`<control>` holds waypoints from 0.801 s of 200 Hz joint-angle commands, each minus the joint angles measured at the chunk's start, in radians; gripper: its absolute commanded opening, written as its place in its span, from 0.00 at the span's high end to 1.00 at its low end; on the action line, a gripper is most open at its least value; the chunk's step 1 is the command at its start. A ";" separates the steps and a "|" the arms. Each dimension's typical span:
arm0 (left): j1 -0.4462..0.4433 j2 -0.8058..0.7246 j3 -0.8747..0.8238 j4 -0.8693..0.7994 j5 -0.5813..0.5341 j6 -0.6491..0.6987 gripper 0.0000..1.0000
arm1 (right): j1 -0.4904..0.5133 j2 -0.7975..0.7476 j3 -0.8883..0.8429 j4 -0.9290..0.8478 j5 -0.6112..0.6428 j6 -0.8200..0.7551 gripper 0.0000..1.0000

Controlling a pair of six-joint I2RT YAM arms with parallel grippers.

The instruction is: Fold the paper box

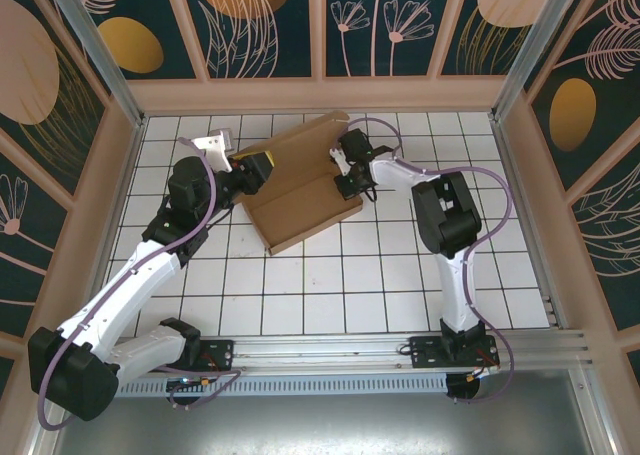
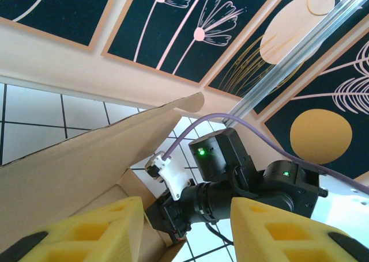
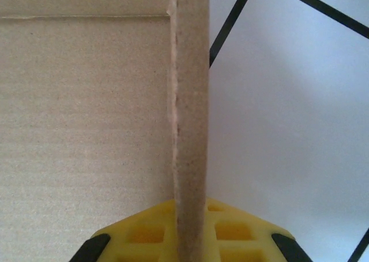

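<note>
The right pincer is clenched on the paper box. In the right wrist view an upright cardboard wall runs edge-on between its yellow fingers, which close on it from both sides. The left pincer stands released at the box's left side. Its two fingers are apart with nothing pinched between them, and a raised flap of the box leans just beside one of them.

There are two arms. The left arm stretches long and high from the near edge towards the box's left side, its wrist bent in to meet it. The right arm rises on the box's right side, folds at the elbow and reaches back in to the box.

There is one box — it lies skewed on the tiled table between the two pincers, with its walls partly raised and a flat panel running off at its far end.

There are two purple cables — one looped along each arm.
</note>
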 commanded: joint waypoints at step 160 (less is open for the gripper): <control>-0.010 0.003 -0.019 0.040 -0.009 -0.013 0.56 | 0.002 -0.142 -0.093 0.084 -0.009 0.108 0.51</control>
